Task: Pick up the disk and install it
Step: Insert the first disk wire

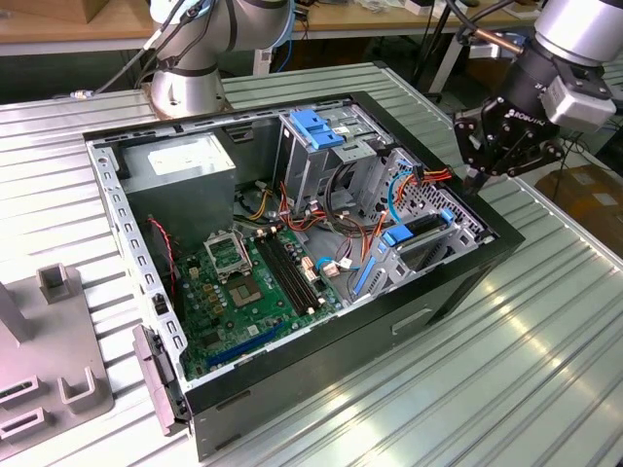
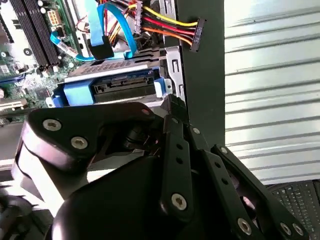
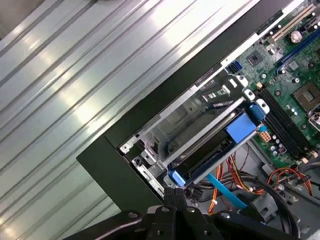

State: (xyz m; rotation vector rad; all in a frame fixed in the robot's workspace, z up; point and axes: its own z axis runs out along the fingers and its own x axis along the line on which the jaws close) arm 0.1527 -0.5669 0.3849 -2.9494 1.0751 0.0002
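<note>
Black linkage of the claw (image 2: 173, 106) fills the foreground in both wrist views, its tips pressed together and pinching nothing. Close ahead of those tips the disk (image 2: 117, 86) lies in the metal bay (image 3: 200, 112) at the corner of the computer case (image 3: 112, 165), its blue carrier framing the connector edge. I judge it dense, rigid, smooth-sided and intolerant of knocks. The carrier's side rails look the safest hold, away from the connector. Beyond the claw a blue ribbon cable (image 2: 95, 22) and a red-and-yellow power lead (image 2: 162, 22) pass close to the disk. Farther off lies the motherboard (image 3: 292, 70), and outside the case the ribbed counter (image 3: 70, 75).
</note>
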